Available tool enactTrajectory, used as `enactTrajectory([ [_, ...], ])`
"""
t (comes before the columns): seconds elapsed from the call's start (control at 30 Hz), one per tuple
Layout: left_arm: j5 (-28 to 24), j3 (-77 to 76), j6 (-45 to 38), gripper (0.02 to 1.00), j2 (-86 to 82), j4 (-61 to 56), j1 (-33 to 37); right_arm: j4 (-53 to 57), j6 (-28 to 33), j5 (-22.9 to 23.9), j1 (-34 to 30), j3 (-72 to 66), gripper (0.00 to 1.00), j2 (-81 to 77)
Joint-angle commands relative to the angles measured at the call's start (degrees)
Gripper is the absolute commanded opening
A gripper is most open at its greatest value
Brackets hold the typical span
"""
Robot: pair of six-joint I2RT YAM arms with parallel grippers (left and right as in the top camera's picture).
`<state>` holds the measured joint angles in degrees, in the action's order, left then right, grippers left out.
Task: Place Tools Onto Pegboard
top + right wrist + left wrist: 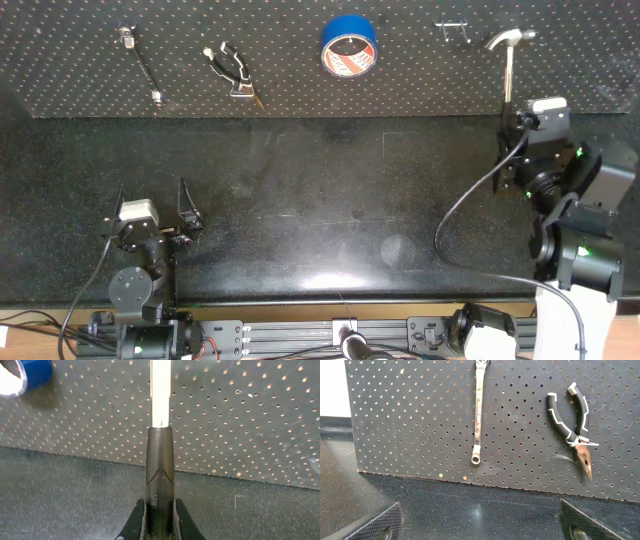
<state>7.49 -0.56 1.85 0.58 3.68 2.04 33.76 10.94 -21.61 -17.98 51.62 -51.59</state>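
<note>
A hammer (508, 62) with a silver head and black grip stands upright against the pegboard (300, 85) at the far right. My right gripper (160, 517) is shut on the hammer's black handle (160, 475). Close to the hammer head, a pair of metal hooks (452, 32) sticks out of the board. On the pegboard hang a wrench (141, 62), black-and-white pliers (234, 74) and a roll of blue tape (349, 47). My left gripper (153, 215) rests open near the front left of the table, facing the wrench (478, 410) and pliers (572, 422).
The black tabletop (320, 210) stretches between the arms and the pegboard. Cables and a rail run along the front edge (340, 325).
</note>
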Motion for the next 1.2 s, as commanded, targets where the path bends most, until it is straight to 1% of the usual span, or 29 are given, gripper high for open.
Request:
enactTrajectory([
  [0.03,0.48,0.24,0.92,0.996,-0.37,0.13,-0.20,-6.38,-3.65,-2.25,1.81,0.48,0.077,0.20],
  [0.23,0.46,0.24,0.92,0.996,-0.37,0.13,-0.20,-16.46,-3.85,-2.23,6.93,0.48,0.077,-7.67],
  [0.4,0.46,0.24,0.92,0.996,-0.37,0.13,-0.20,-20.26,-3.85,-1.95,10.93,0.50,0.075,-13.33],
  [0.47,0.48,0.24,0.92,0.996,-0.37,0.13,-0.20,-21.24,-4.11,-1.57,11.61,0.50,0.075,-15.28],
  [0.53,0.46,0.24,0.92,0.996,-0.37,0.13,-0.20,-21.24,-4.57,-1.36,11.58,0.50,0.077,-16.96],
  [0.6,0.46,0.24,0.92,0.996,-0.37,0.13,-0.20,-21.22,-5.25,-0.04,11.58,0.50,0.075,-18.10],
  [0.7,0.46,0.24,0.92,0.996,-0.37,0.13,-0.20,-21.24,-5.35,0.17,11.58,0.50,0.077,-19.34],
  [0.77,0.46,0.24,0.92,0.996,-0.37,0.13,-0.20,-21.22,-6.43,1.55,11.58,0.50,0.075,-20.79],
  [0.97,0.46,0.24,0.92,0.996,-0.37,0.13,-0.20,-20.11,-7.37,1.53,11.58,0.48,0.073,-24.04],
  [1.03,0.46,0.24,0.92,0.996,-0.37,0.13,-0.20,-17.16,-7.96,1.46,11.58,0.48,0.097,-25.00],
  [1.07,0.48,0.24,0.92,0.996,-0.37,0.13,-0.20,-14.21,-7.93,1.55,11.58,0.48,0.169,-25.16],
  [1.1,0.46,0.24,0.92,0.996,-0.37,0.13,-0.20,-11.87,-7.91,1.64,11.58,0.48,0.384,-25.18],
  [1.13,0.46,0.24,0.92,0.996,-0.37,0.13,-0.20,-11.23,-7.91,1.64,11.58,0.48,0.562,-25.16],
  [1.17,0.46,0.24,0.92,0.996,-0.37,0.13,-0.20,-11.56,-7.96,1.57,11.58,0.48,0.978,-24.87],
  [1.2,0.46,0.24,0.92,0.996,-0.37,0.13,-0.20,-12.44,-7.96,1.55,11.58,0.48,0.980,-24.06],
])
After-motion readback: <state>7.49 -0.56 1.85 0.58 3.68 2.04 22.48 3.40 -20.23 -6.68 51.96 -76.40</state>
